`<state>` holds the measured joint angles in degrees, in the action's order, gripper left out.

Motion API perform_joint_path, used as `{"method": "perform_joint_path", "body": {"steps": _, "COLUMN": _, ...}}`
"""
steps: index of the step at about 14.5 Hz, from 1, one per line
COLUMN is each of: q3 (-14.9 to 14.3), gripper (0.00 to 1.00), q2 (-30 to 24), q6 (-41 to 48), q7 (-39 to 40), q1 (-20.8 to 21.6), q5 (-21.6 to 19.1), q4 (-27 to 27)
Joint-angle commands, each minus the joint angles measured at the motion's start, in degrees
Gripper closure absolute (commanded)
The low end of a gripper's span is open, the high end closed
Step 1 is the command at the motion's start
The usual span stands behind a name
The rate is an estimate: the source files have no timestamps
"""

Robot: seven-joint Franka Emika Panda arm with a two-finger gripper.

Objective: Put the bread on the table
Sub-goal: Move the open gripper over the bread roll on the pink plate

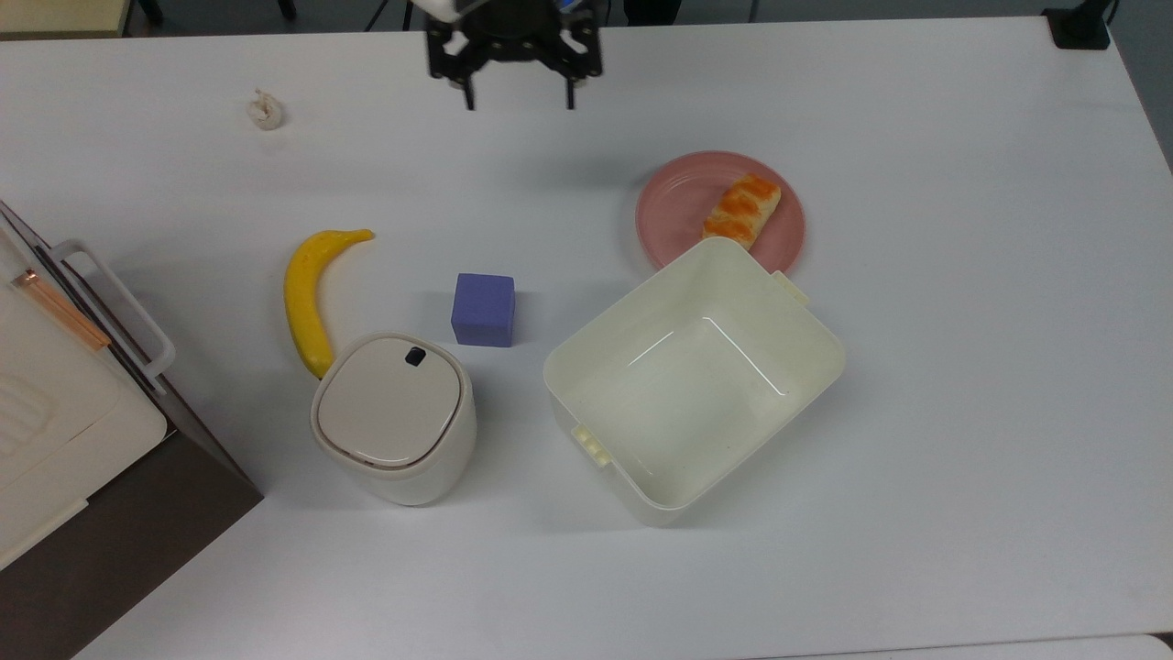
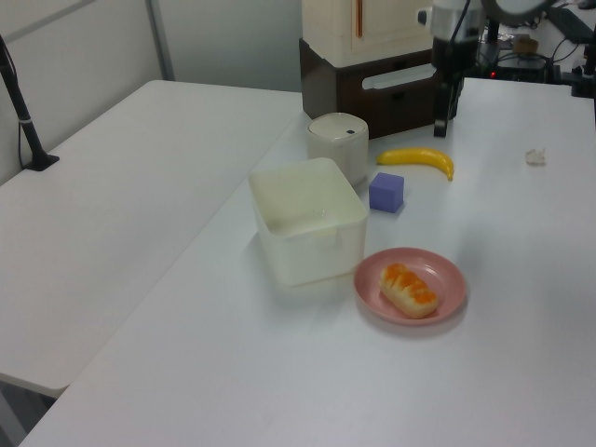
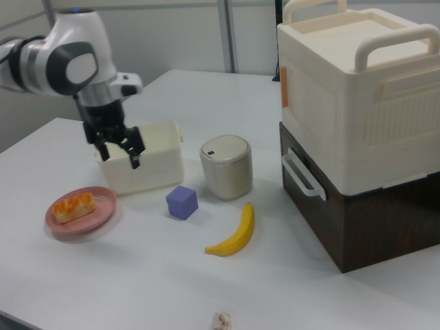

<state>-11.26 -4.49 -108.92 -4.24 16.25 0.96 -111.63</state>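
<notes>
The bread (image 1: 742, 212), a small pale bun with orange glazed patches, lies on a round pink plate (image 1: 674, 206) on the white table (image 1: 962, 275). The left view shows the bread (image 2: 408, 289) near the front, and in the right view the bread (image 3: 72, 206) is at the right view's left. My gripper (image 1: 520, 103) hangs open and empty near the table's far edge, up and to the top view's left of the plate. In the right view my gripper (image 3: 118, 159) hovers above and behind the plate (image 3: 93, 218), in front of the tub.
A cream tub (image 1: 550, 376) stands open right beside the plate. To the top view's left are a purple cube (image 1: 483, 310), a lidded white bin (image 1: 392, 412), a banana (image 1: 302, 302), a small crumpled white scrap (image 1: 265, 110), and a tall brown-and-cream box (image 1: 55, 412).
</notes>
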Motion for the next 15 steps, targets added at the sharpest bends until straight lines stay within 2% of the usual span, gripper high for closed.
{"method": "perform_joint_path", "body": {"steps": 1, "q3": -0.25, "gripper": 0.00, "q2": -6.84, "q6": -5.77, "q7": -9.45, "q1": 7.64, "q5": 3.69, "q4": -10.08}}
{"method": "perform_joint_path", "body": {"steps": 6, "q3": 0.10, "gripper": 0.00, "q2": -6.15, "q6": -13.76, "q7": -20.35, "q1": 14.32, "q5": 3.78, "q4": -13.08}}
{"method": "perform_joint_path", "body": {"steps": 10, "q3": 1.07, "gripper": 0.00, "q2": -3.34, "q6": -20.53, "q7": -28.70, "q1": 16.78, "q5": 3.78, "q4": -13.53}}
{"method": "perform_joint_path", "body": {"steps": 13, "q3": 1.24, "gripper": 0.00, "q2": 0.79, "q6": -25.18, "q7": -35.12, "q1": 19.25, "q5": 4.13, "q4": -13.44}}
{"method": "perform_joint_path", "body": {"steps": 15, "q3": 2.21, "gripper": 0.00, "q2": 2.98, "q6": -26.25, "q7": -40.38, "q1": 20.39, "q5": 7.10, "q4": -13.35}}
